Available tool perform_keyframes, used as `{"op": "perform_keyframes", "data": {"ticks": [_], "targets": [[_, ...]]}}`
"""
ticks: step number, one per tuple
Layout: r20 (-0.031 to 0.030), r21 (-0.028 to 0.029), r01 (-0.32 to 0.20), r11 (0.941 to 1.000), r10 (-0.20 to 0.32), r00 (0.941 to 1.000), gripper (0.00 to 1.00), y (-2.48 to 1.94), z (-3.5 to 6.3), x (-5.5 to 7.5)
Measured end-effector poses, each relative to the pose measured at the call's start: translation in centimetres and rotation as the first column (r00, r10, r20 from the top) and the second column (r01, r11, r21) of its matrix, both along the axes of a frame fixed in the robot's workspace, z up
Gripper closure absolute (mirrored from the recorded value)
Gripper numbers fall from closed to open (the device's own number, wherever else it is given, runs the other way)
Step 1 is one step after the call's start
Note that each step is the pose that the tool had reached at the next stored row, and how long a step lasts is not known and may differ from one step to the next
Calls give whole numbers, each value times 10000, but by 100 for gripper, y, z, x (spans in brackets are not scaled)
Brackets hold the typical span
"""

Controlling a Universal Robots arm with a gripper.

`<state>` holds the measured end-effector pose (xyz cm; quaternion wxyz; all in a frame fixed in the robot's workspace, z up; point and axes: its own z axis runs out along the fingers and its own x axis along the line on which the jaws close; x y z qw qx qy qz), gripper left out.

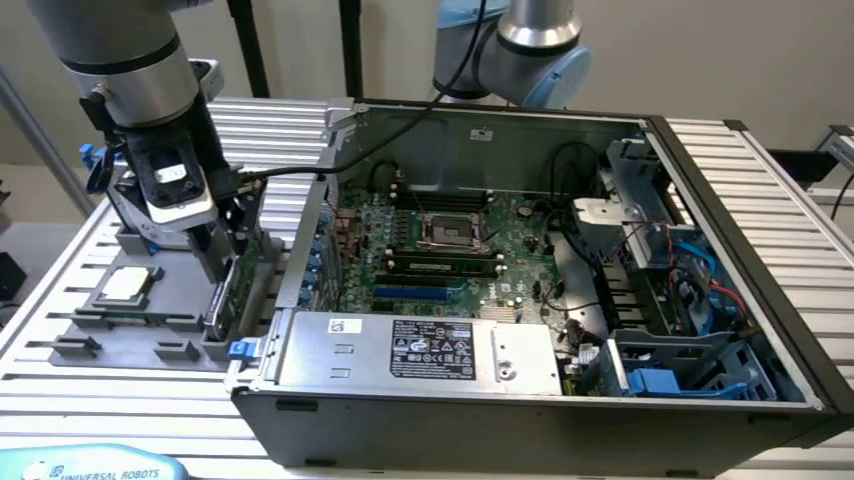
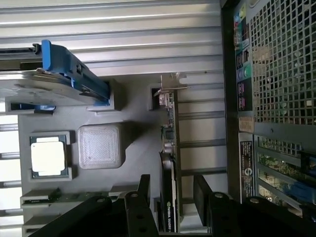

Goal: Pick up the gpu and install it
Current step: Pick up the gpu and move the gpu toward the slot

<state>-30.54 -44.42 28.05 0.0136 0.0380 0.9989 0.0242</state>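
While the gpu (image 2: 169, 163) stands on its long edge in a slot of the grey fixture tray (image 2: 133, 123), just outside the rear panel of the computer case (image 1: 534, 400) and roughly parallel to it, the pincer (image 2: 173, 195) hangs over the card's upper edge. Its fingers (image 2: 143, 190) are spread wide, one to each flat side of the card, and no contact can be made out. Nothing is held. The silver bracket (image 2: 170, 86) closes one end of the card. By its build, the card should be light, thin and stiff, yet fragile: it is likely to tolerate pressure across its thickness but not bending or twisting. Its flat faces look smooth, so some slip under a weak pinch is probable. The soundest hold appears to be across the thickness at about mid-length of the upper edge, which should keep the card level and stop it pivoting. The CPU chip (image 2: 48, 159) and the hard drive with blue rails (image 2: 54, 79) lie in the same tray, farther from the case than the card.
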Motion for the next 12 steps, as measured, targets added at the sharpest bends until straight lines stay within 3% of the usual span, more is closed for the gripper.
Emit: {"op": "perform_keyframes", "data": {"ticks": [12], "targets": [[9,0,196,9998,-196,9998,52,-41,-219,0]]}}
